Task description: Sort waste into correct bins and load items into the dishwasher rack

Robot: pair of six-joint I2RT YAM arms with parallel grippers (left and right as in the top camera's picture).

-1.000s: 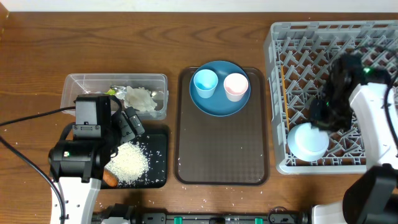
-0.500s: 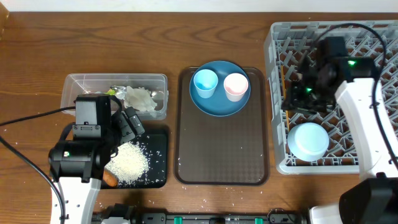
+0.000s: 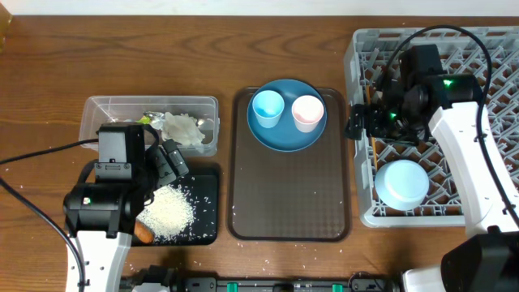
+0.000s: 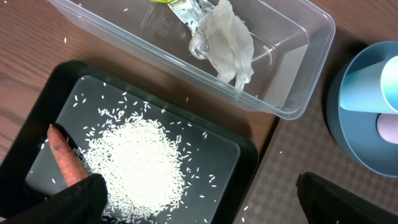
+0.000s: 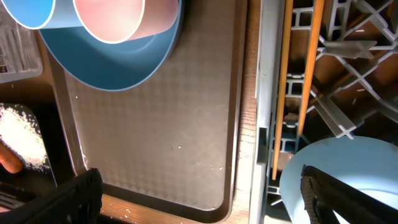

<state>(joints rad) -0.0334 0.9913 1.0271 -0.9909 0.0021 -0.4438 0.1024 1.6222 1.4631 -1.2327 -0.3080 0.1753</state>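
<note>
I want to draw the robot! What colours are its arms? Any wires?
Both arms are white tubes with chunky black joints. The left arm has a black cable trailing sideways; the right arm has a looping black cable and a green light.

We see a wooden table (image 3: 243, 57) carrying a clear tub (image 3: 151, 99), black tray (image 3: 207, 203), brown serving tray (image 3: 288, 203), grey rack (image 3: 422, 217), and possibly stray rice grains (image 4: 64, 41).
</note>
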